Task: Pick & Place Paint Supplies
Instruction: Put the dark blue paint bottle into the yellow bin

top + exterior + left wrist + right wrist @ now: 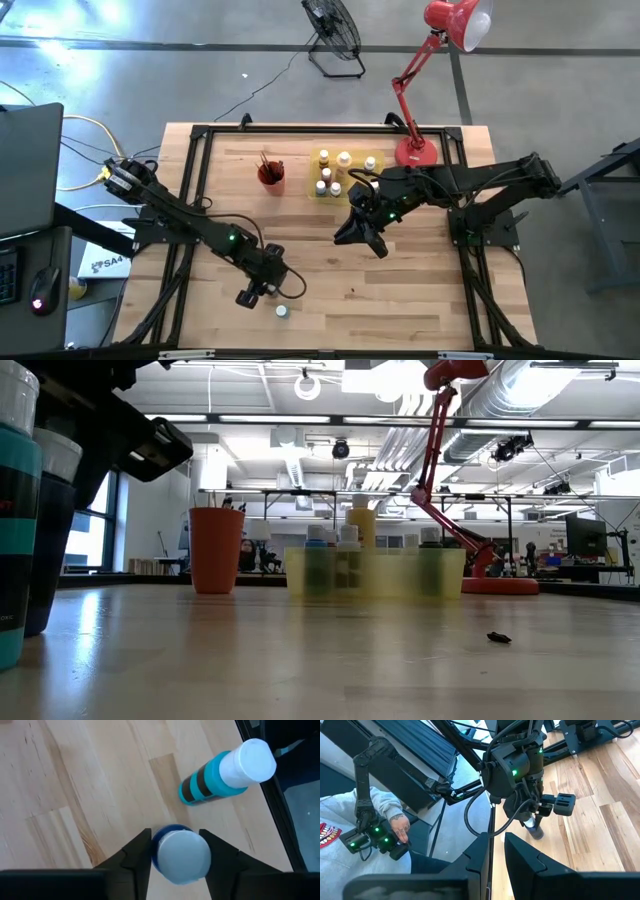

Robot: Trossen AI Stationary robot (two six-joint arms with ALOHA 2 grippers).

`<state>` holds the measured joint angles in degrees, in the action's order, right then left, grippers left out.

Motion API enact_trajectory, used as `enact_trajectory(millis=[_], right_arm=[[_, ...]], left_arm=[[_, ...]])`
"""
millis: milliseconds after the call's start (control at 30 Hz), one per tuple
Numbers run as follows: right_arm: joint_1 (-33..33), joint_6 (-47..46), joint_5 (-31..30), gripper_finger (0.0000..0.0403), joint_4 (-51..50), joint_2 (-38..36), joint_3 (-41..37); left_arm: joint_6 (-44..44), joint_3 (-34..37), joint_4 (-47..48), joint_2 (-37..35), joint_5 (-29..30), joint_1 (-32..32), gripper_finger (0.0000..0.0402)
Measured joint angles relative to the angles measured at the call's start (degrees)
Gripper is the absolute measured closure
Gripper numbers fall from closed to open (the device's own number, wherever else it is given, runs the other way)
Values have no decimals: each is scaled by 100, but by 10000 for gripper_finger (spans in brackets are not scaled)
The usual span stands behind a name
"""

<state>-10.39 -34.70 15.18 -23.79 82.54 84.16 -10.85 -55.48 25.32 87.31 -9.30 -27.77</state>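
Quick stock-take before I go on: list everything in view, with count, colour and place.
Blue-bodied white-capped bottle: one, between the left end effector's fingers.
Teal-and-black white-capped bottle: one, standing beside it near the table's front edge.
Capped bottles: about seven, pale caps, in the tray.
Translucent yellow tray: one, table's far middle.
Red cup: one, left of the tray, thin brushes inside.
Red desk lamp: one, far right corner.
Person's hand: one, off-table.
Left end effector: still, around the blue bottle.
Right end effector: mid-table, empty.
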Motion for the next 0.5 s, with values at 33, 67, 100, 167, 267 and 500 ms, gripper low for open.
enact_trajectory(millis=[33,67,100,167,267,500], right_arm=[[2,0,0,350,-1,0,0],[1,0,0,350,0,0,0],[1,0,1,350,0,0,0],[2,-2,13,350,-1,0,0],[0,-16,72,350,0,0,0],[-103,-125,448,350,1,-8,0]], left_arm=[[0,0,4,0,0,1,267],[0,0,6,0,2,2,269],[0,0,7,0,1,2,270],[-7,0,10,-2,-2,2,270],[-17,0,28,-3,-40,2,270],[-22,8,344,-152,-66,2,271]])
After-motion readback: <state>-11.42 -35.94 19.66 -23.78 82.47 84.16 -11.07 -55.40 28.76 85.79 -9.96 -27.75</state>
